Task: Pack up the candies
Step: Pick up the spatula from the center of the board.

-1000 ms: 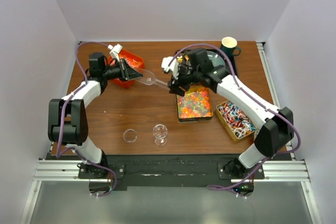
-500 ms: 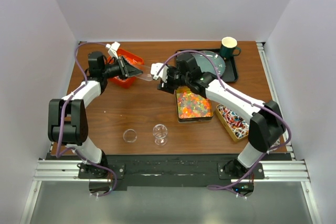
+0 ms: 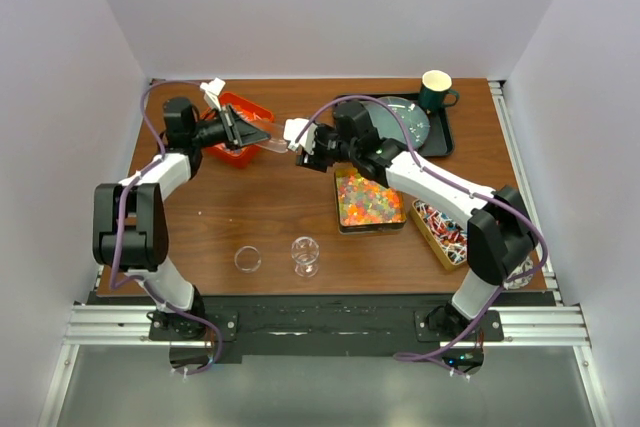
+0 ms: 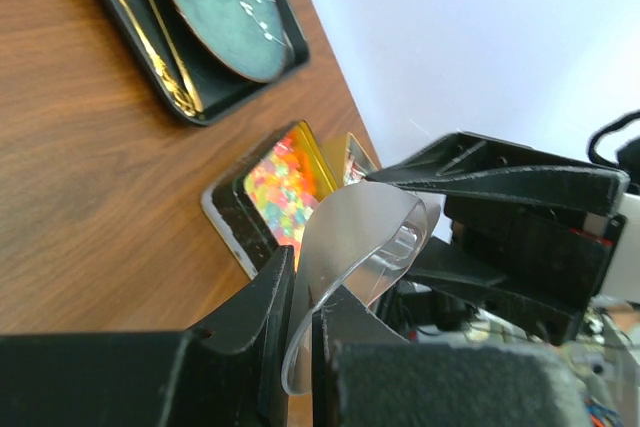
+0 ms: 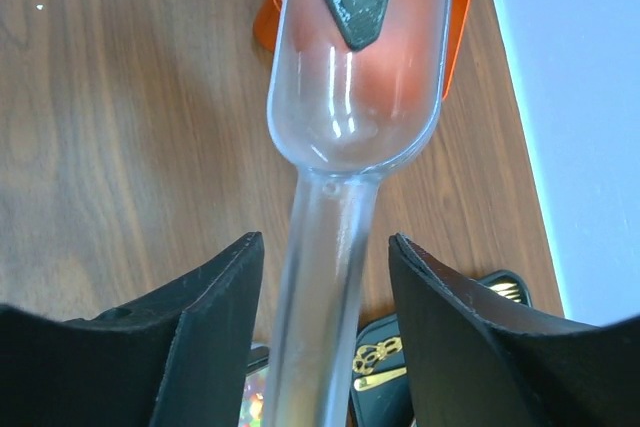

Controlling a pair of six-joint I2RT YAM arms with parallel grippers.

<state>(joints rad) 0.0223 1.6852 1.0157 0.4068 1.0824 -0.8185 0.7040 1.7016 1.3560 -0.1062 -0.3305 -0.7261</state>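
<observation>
Wooden table (image 3: 250, 212), candies (image 3: 370, 197), orange bin (image 3: 245, 107) behind scoop (image 5: 350, 137)

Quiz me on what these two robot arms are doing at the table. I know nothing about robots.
1. True or false: the left tool grips the clear scoop by its bowl.
2. Where is the scoop's handle? A) between the open fingers of the right tool; B) clamped in the left tool; C) pointing straight up.
3. Which lies closer to the scoop, the gummy candies or the wrapped candies?

Key: 1 true. 2 A. 3 gummy candies.
</observation>
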